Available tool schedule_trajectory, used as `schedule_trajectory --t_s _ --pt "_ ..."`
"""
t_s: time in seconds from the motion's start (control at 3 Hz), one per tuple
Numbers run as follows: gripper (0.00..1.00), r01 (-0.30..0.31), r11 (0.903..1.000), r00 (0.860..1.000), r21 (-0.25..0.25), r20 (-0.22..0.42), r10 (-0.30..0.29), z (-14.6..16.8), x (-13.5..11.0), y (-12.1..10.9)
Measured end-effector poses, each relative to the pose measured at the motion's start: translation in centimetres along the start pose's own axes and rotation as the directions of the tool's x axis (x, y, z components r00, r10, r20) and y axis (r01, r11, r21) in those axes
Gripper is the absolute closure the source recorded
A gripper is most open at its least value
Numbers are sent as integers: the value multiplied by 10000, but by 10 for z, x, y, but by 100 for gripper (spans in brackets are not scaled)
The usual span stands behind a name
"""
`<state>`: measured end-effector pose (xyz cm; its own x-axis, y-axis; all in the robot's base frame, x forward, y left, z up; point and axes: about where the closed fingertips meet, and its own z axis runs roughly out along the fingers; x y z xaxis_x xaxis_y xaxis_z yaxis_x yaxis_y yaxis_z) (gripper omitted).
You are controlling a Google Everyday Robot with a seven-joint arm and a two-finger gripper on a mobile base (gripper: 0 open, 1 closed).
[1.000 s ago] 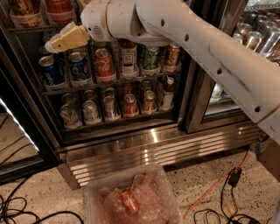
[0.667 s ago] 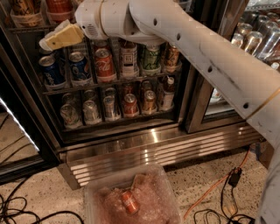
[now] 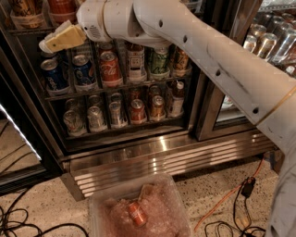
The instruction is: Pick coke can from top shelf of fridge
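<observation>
The fridge [image 3: 138, 152] stands with its glass door open. My gripper [image 3: 58, 40], cream-coloured, points left in front of the top shelf's front rail [image 3: 27, 31], at the upper left. A red coke can [image 3: 110, 69] with white script stands on the rack just below that rail, to the right of and below the gripper, beside two blue Pepsi cans [image 3: 84, 73]. Another red can [image 3: 60, 5] stands on the top shelf, cut off by the frame's top edge, its label hidden. The gripper holds nothing that I can see.
More cans and bottles fill the lower rack [image 3: 120, 111]. The ribbed steel base [image 3: 157, 162] runs below. A clear plastic bin [image 3: 138, 208] on the floor holds a small orange-red can [image 3: 137, 214]. Cables [image 3: 226, 199] lie on the floor. A second glass door [image 3: 263, 41] with silver cans is at right.
The gripper has moved a little to the left along the top shelf's rail. The cans have not moved.
</observation>
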<state>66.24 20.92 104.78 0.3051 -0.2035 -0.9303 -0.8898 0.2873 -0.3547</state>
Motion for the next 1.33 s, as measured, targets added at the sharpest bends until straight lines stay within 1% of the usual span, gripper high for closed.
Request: schedule_trajectory --t_s 0.33,0.67,1.0,1.33 --pt "0 -284 9991 9994 328 -180 290 5 6 -1" --pt "0 -631 9944 9970 844 -386 666 6 14 -2" --pt "0 -639 9944 9969 842 -393 674 6 15 -2" --pt "0 -728 9916 9967 1069 -288 763 8 15 -6"
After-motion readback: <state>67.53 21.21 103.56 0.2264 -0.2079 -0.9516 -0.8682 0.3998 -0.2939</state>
